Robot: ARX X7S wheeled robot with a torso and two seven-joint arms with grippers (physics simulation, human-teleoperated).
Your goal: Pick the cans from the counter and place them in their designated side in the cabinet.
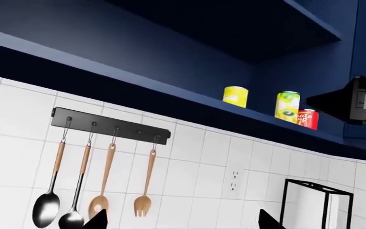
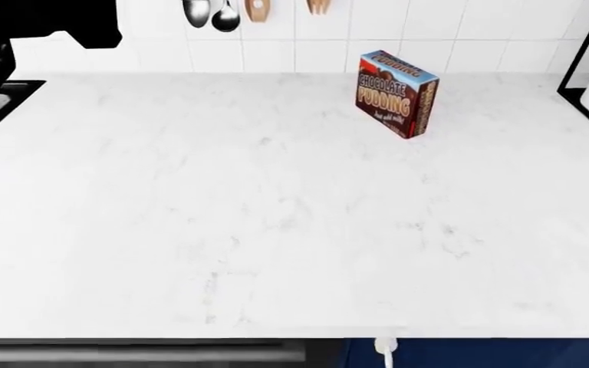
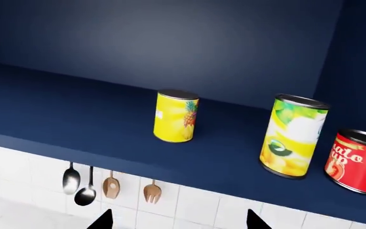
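cans (image 3: 176, 116) (image 3: 293, 136) stand upright on the navy cabinet shelf (image 3: 75, 119) above white tiles (image 3: 189, 205).

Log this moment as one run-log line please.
cans: short yellow can and tall can on cabinet shelf beside red can | counter: only pudding box | grippers: both empty, open
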